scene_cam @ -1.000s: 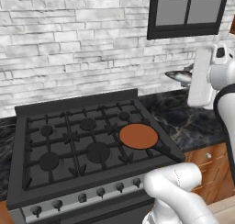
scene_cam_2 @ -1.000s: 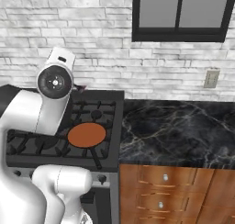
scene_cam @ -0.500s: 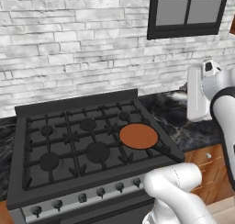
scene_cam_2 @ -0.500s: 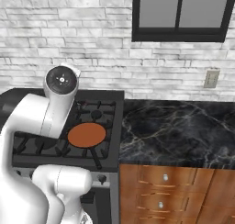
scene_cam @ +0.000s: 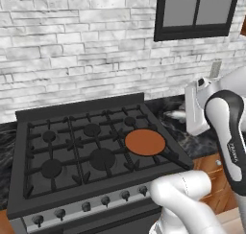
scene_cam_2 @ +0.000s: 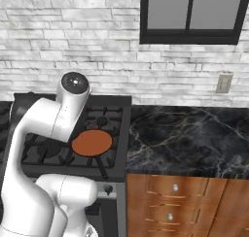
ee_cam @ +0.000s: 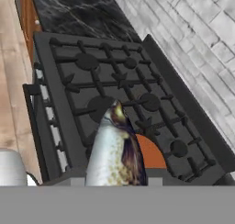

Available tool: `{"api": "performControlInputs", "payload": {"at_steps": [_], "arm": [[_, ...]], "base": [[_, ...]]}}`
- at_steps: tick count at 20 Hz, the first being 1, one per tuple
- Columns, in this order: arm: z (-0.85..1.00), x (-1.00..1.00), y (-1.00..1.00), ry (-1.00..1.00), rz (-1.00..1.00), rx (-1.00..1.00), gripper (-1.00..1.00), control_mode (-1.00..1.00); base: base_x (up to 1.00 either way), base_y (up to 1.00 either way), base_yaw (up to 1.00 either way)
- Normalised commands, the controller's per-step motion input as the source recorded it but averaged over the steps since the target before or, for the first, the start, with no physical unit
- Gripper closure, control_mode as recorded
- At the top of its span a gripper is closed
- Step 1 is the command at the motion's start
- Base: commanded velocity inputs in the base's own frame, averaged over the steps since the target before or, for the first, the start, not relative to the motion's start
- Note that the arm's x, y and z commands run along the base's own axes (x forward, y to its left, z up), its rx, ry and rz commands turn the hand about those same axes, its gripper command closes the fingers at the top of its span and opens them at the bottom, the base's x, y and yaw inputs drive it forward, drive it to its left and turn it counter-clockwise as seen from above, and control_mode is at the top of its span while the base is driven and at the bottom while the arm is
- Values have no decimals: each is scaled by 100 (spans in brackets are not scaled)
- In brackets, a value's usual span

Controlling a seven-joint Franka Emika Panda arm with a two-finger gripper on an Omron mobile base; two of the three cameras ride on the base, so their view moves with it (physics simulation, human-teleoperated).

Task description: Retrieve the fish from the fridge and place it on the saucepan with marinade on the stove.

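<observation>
My gripper [scene_cam: 188, 115] hangs to the right of the stove [scene_cam: 72, 146], shut on the fish [scene_cam: 174, 114], whose silvery end sticks out leftward toward the saucepan with marinade [scene_cam: 144, 142]. The pan sits on the front right burner, its orange-brown inside bare and its black handle pointing to the front right. In the hand view the fish [ee_cam: 114, 149] hangs over the stove [ee_cam: 69, 81] and covers part of the pan [ee_cam: 150, 153]. In the right base view my own arm stands in front of the hand, beside the saucepan [scene_cam_2: 91, 142]. The fridge is out of view.
A black marble counter [scene_cam_2: 185, 139] runs right of the stove above wooden drawers [scene_cam_2: 175, 202]. A white brick wall [scene_cam: 86, 60] stands behind, with an outlet [scene_cam_2: 224, 83] and a dark window [scene_cam_2: 194, 12]. Knobs [scene_cam: 105, 199] line the stove's silver front edge.
The hand with the fish has come down and a little to the left, toward the pan. The pan and stove have not moved.
</observation>
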Motion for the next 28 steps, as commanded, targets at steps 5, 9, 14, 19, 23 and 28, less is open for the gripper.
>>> {"api": "performControlInputs", "payload": {"at_steps": [5, 9, 14, 19, 23, 28], "arm": [[-37, 14, 1, 28, -3, 0, 100, -100], [-34, 16, 4, 20, -3, 0, 100, -100], [-41, 16, 0, 5, 0, 0, 100, -100], [-31, 20, 0, 1, 0, 0, 100, -100], [-33, 31, 3, 4, 0, 0, 100, -100], [-40, 41, 5, 5, 0, 0, 100, -100]], "base": [[0, 0, 0], [0, 0, 0], [0, 0, 0], [0, 0, 0], [0, 0, 0], [0, 0, 0]]}}
